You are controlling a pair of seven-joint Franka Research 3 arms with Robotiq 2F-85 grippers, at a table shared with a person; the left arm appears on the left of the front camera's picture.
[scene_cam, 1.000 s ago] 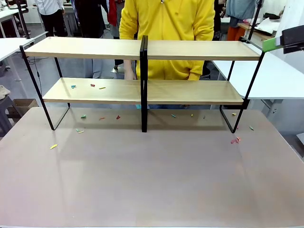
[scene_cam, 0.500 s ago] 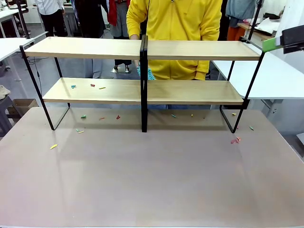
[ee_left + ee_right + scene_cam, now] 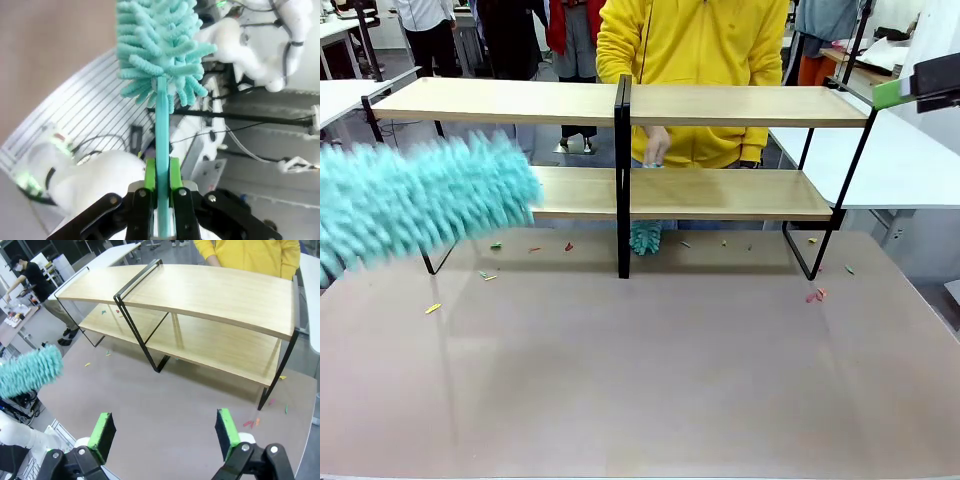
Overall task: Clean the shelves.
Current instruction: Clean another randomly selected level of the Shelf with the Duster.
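Counter [image 3: 650,380]: grey-brown, carries the shelves [image 3: 740,105] across its far half. Long axis of the boards runs left to right, with a black centre post and a person in yellow behind it.

Duster [image 3: 420,205]: teal, fluffy head, blurred in the front view, where it overlaps the left end of the lower board. The right wrist view puts it off the left end of the rack, on the robot's side and apart from the wood. The shelves therefore lie ahead and to the right of the head, and the left arm is the nearer one.

Left end effector [image 3: 161,172]: green pads clamped on the duster's thin handle, head pointing away from the wrist.

Right end effector [image 3: 165,432]: fingers wide apart, holding nothing, high over the counter's near right, well clear of the rack.

Obstacles: the left frame leg and the centre post. Person's hand [image 3: 655,145] is at the post, with a second small teal duster [image 3: 645,237] hanging below the lower board.

Scraps [image 3: 103,311]: coloured flecks on the lower board's left half, with more on the counter beneath.
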